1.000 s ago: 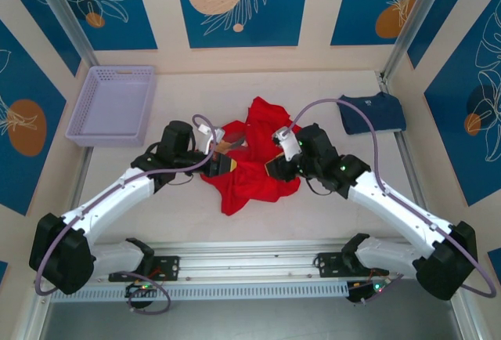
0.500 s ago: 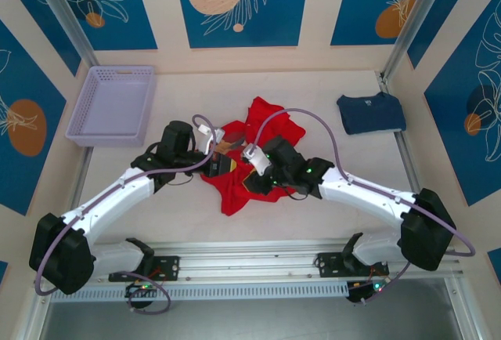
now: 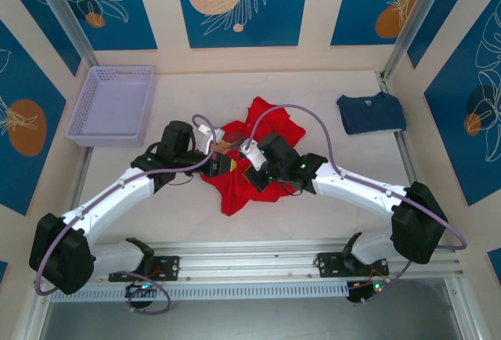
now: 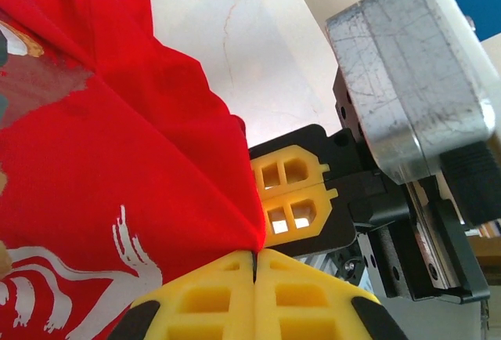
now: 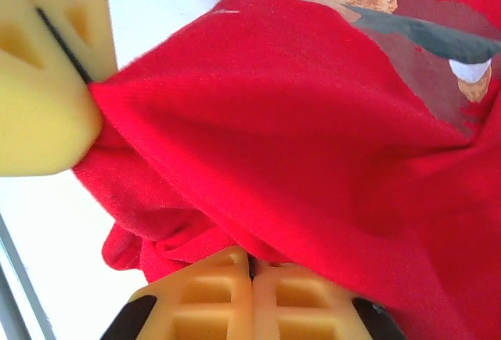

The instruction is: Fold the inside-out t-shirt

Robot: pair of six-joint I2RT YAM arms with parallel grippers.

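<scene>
Centrally in the top view, left gripper (image 3: 222, 164) and right gripper (image 3: 255, 177) sit close together, each clenched on a fold of the crumpled red shirt (image 3: 266, 119).

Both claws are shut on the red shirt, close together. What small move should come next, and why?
Probably lift a little and draw the claws apart. The left claw and right claw each pinch the red t-shirt almost side by side, and the shirt lies crumpled on the table. Spreading the grips should stretch the cloth open for folding.
</scene>
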